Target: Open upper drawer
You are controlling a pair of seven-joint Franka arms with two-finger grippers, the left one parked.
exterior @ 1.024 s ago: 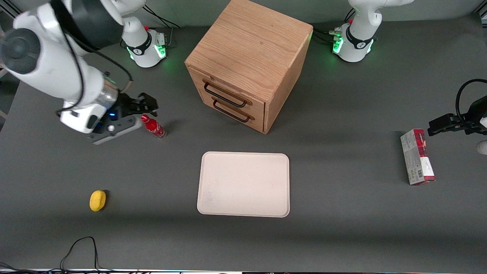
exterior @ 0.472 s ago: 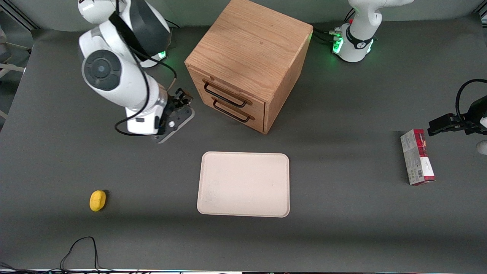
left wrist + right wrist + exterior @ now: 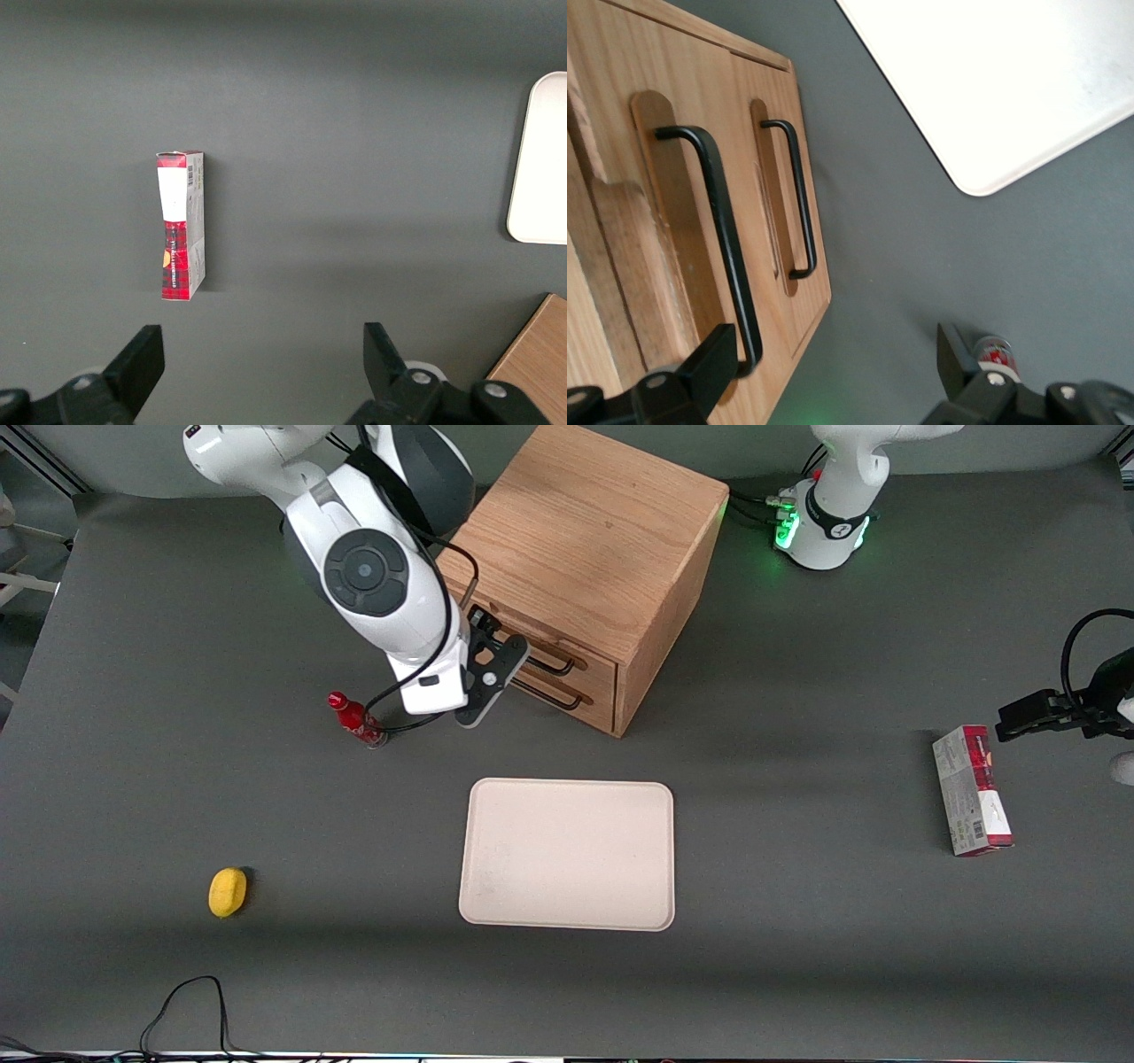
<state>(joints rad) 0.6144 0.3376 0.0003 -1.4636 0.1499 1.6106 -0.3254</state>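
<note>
Directly in front of the wooden cabinet [image 3: 580, 567], the gripper [image 3: 496, 646] is now still moving above the drawer fronts, where half a second ago it was stationed short of the cabinet and a full second ago above the red bottle [image 3: 357, 720] toward the working arm's end of the table. That bottle, hidden by the arm in the middle picture, is uncovered again. Nothing else on the table is seen to have shifted.

The gripper's fingers are spread apart with nothing between them; in the right wrist view [image 3: 833, 372] one finger [image 3: 713, 359] is seen just beside the end of the upper drawer's wire handle [image 3: 718, 230], though contact cannot be confirmed.

The upper drawer [image 3: 540, 646] is seated flush in the cabinet, closed, directly above the lower drawer [image 3: 567, 691]. Both fronts are of light oak with visible grain, each fitted with a thin black wire handle bent at the ends over a shallow rounded recess [image 3: 673, 230]. The cabinet is cube-shaped with plain grained faces, turned at an angle to the table edge.

Nearer the front camera than the cabinet, a pale, matte rectangular tray [image 3: 567, 855] with rounded corners is laid flat on the dark grey matte table [image 3: 797, 957]. A small rounded yellow object [image 3: 228, 892] is lying toward the working arm's end, and a red and grey printed carton [image 3: 972, 790] toward the parked arm's end, well apart from the cabinet.
</note>
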